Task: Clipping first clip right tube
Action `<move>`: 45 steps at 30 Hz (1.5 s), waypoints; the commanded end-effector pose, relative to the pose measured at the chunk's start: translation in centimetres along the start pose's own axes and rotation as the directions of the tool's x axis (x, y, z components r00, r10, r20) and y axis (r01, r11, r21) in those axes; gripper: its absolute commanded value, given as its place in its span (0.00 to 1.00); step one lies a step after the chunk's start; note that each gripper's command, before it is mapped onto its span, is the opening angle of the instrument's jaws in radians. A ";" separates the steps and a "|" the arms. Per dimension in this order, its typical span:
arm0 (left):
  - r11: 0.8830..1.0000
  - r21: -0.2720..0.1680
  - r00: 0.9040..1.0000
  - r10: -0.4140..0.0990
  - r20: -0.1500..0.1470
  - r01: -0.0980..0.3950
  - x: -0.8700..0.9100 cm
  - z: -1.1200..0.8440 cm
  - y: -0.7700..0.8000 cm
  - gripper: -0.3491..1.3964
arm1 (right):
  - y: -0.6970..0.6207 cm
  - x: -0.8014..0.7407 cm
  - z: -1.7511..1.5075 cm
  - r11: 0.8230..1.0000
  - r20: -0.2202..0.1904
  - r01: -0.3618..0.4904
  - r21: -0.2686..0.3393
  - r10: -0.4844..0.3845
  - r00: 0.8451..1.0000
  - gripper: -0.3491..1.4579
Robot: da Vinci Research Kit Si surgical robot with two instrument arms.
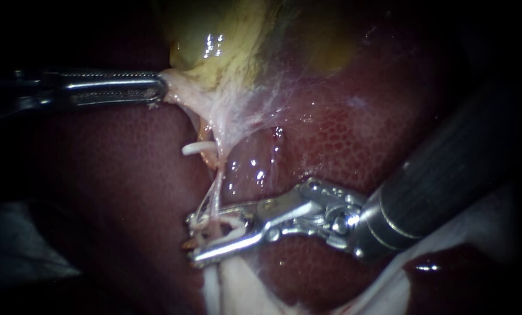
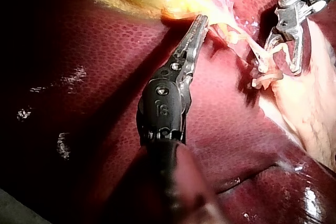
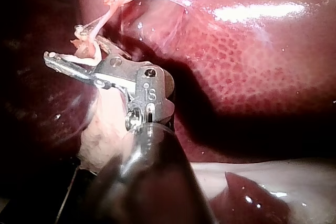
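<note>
Where the tube (image 1: 214, 195) ran down from the gallbladder (image 1: 214, 41), it was stretched clear of the liver (image 1: 343, 134), whose bare surface was exposed on both sides of it and between the two shafts. The tube's lower end was straddled by the right instrument (image 1: 194, 239), whose jaws were spread with a gap around it, not closed. The gallbladder's pale neck was gripped by the left instrument (image 1: 160, 90), its jaws clamped together on it.
</note>
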State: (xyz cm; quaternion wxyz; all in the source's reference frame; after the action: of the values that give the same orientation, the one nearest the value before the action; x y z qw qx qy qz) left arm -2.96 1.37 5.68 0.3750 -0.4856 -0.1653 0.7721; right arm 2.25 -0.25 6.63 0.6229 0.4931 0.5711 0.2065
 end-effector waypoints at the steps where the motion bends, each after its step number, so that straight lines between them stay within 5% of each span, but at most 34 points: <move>1: 1.000 0.000 1.000 0.000 0.000 0.000 0.00 0.00 0.00 0.00 | 0.00 0.00 0.00 1.000 0.000 0.000 0.000 0.000 1.000 0.43; 40: 1.000 0.000 1.000 0.000 0.000 0.000 0.00 0.00 0.00 0.00 | 0.01 0.00 -0.02 1.000 0.003 0.000 -0.001 0.000 1.000 0.43; 45: 1.000 0.000 1.000 0.000 0.000 0.000 0.00 0.00 0.00 0.00 | 0.05 0.00 -0.05 1.000 0.048 -0.002 -0.029 0.004 0.999 0.43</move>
State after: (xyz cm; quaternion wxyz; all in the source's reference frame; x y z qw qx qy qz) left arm -2.96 1.37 5.68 0.3749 -0.4856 -0.1654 0.7722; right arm 2.20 -0.19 6.72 0.6520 0.4872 0.5442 0.2033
